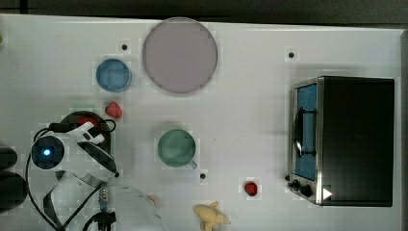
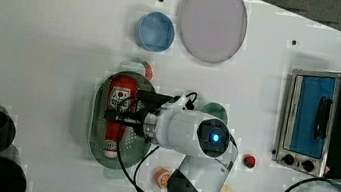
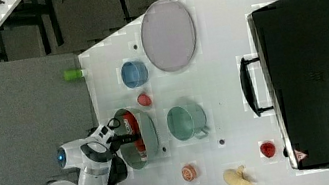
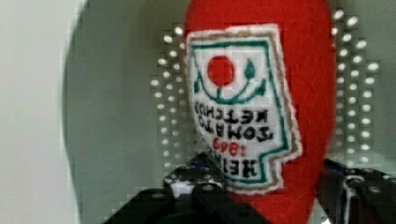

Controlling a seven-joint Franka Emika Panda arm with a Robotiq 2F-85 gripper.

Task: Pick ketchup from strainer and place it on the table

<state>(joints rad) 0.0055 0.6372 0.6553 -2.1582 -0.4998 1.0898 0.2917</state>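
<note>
The ketchup, a red bottle with a white label, lies lengthwise in the pale green strainer near the left view's left on the white table. My gripper reaches down into the strainer over the bottle's middle. In the wrist view the ketchup sits between the gripper, and the dark fingertips press against both of its sides. The bottle still rests on the strainer's perforated bottom. The right view shows the ketchup inside the strainer.
A red fruit lies beside the strainer, with a blue bowl and a round grey plate beyond. A green cup stands mid-table. A toaster oven, another red fruit and a yellow toy are further off.
</note>
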